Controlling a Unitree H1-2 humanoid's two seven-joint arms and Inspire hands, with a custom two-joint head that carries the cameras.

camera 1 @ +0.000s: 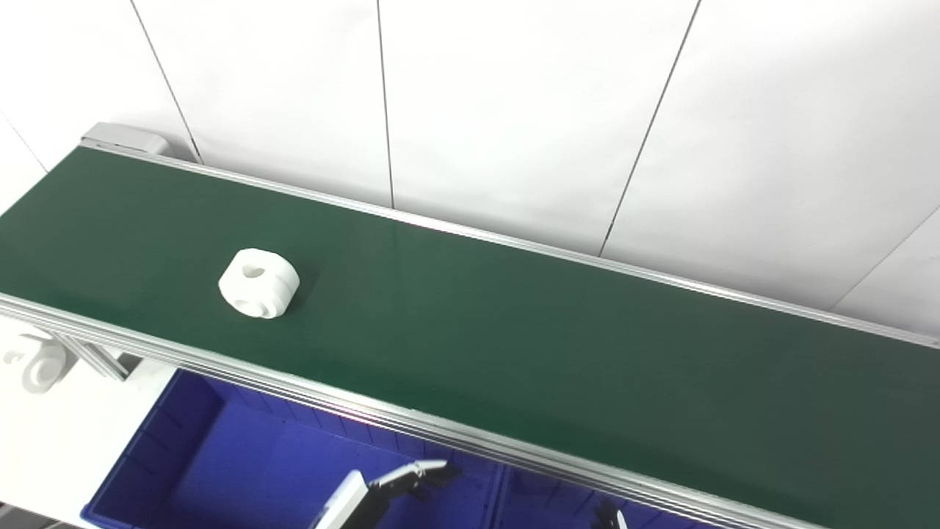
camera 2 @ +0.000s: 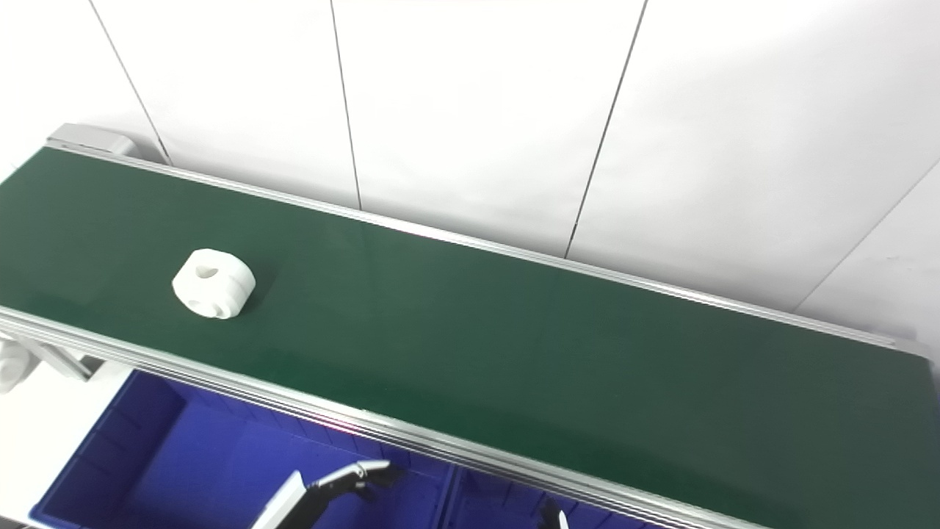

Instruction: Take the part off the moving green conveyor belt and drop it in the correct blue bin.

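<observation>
A white round part (camera 1: 258, 283) with a hole on top and another in its side lies on the green conveyor belt (camera 1: 514, 345), toward the left end. My left hand (camera 1: 400, 481) hovers low over the left blue bin (camera 1: 220, 463), below the belt's near rail, fingers spread and holding nothing. Only the fingertips of my right hand (camera 1: 608, 516) peek in at the bottom edge over a second blue bin (camera 1: 543, 499); whether that hand is open or shut does not show. Both hands are well away from the part.
An aluminium rail (camera 1: 411, 426) runs along the belt's near edge above the bins. Another white part (camera 1: 37, 364) sits on the white surface at the far left, below the rail. A white panelled wall stands behind the belt.
</observation>
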